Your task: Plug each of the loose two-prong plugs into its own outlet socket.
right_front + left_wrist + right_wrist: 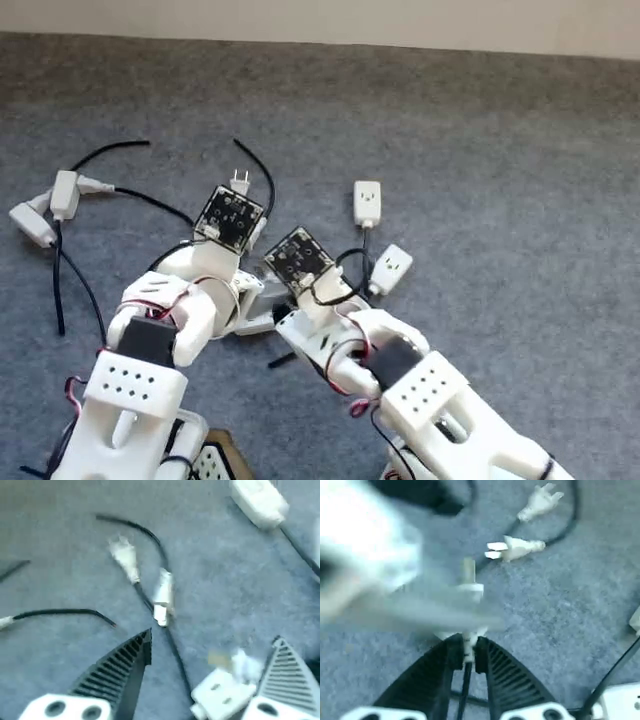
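A: Right claw (467, 641): print, grip?
B: Print on it too blurred to read. Grip: pinched tight on a plug (468, 594), white, prong pointing away from the claw. Black cord (464, 682) runs back between the fingers (507, 680).
A: Left claw (212, 636)?
B: Wide apart, holding nothing. A socket (220, 696) lies on the carpet (240, 595) just inside one finger (287, 677); touching or not, cannot tell. Blurred white bit on that socket, cannot tell what.
A: Past the left claw?
B: Near plug (162, 596) and far plug (125, 561), close together but apart, each corded. Far socket (260, 502) well beyond.
A: Past the right claw?
B: Two loose plugs (512, 549) near each other on the carpet; a side socket (622, 702) just beside the claw.
A: High view?
B: Both arms lean in, wrist boards (232, 218) near each other; pale marks on them too small to read. Lone plug (240, 180) just past one board, prongs away from the arms. Upper socket (367, 203) and lower socket (390, 268) near each other beside the other arm, lower one tilted. Far left, white pieces (62, 196) with black cords, bunched; joined or not, cannot tell.
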